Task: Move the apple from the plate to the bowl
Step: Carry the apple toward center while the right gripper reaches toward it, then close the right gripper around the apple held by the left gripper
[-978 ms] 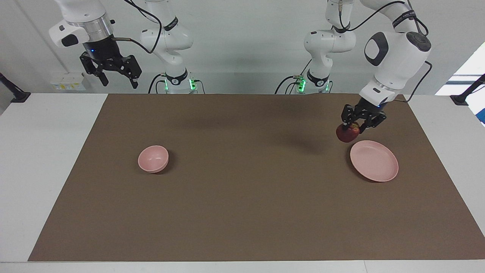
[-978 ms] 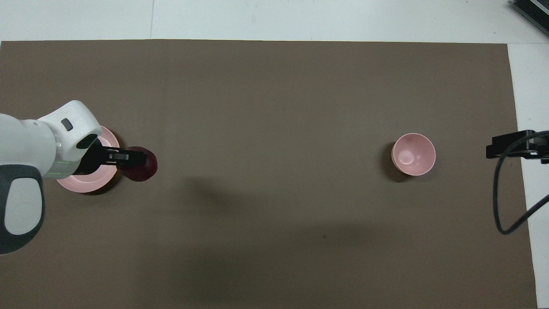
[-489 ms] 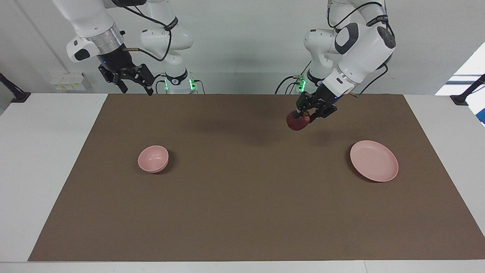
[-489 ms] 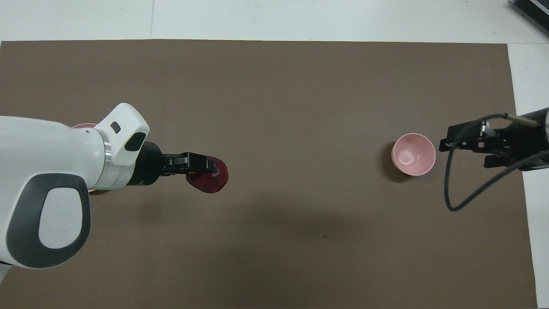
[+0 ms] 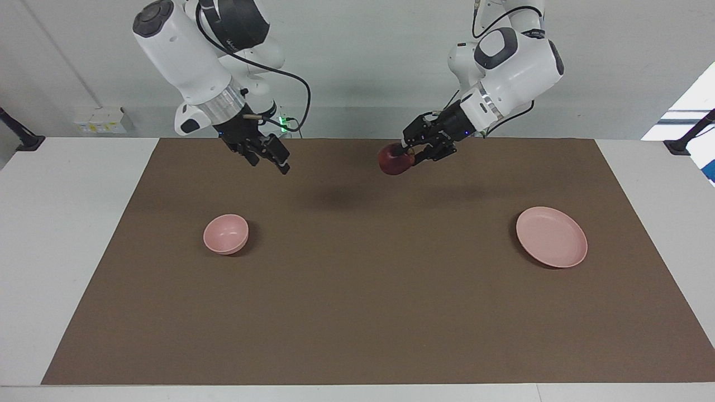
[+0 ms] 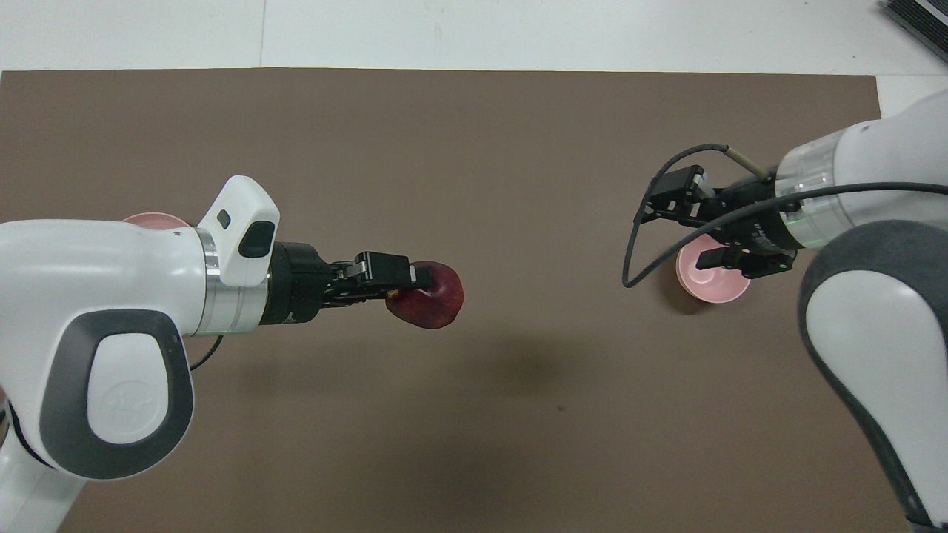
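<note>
A small dark red apple (image 5: 394, 161) (image 6: 431, 297) hangs in the air over the middle of the brown mat, with my left gripper (image 5: 404, 153) (image 6: 412, 284) shut on it from the side. The wide pale pink plate (image 5: 551, 237) lies bare toward the left arm's end; in the overhead view only a sliver of the plate (image 6: 148, 219) shows past the arm. The small pale pink bowl (image 5: 225, 234) (image 6: 712, 286) stands toward the right arm's end, nothing in it. My right gripper (image 5: 270, 163) (image 6: 678, 234) is open, raised over the mat by the bowl, and covers part of the bowl's rim from above.
A brown mat (image 5: 357, 312) covers most of the white table (image 5: 67, 234). A black clamp stand (image 5: 22, 139) sits at the right arm's end and another black clamp stand (image 5: 684, 142) at the left arm's end. A dark device (image 6: 918, 22) lies at a table corner.
My left gripper has lifted the apple away from beside the plate and carried it to the middle of the mat. The right arm has swung in from the table's end toward the bowl, still open.
</note>
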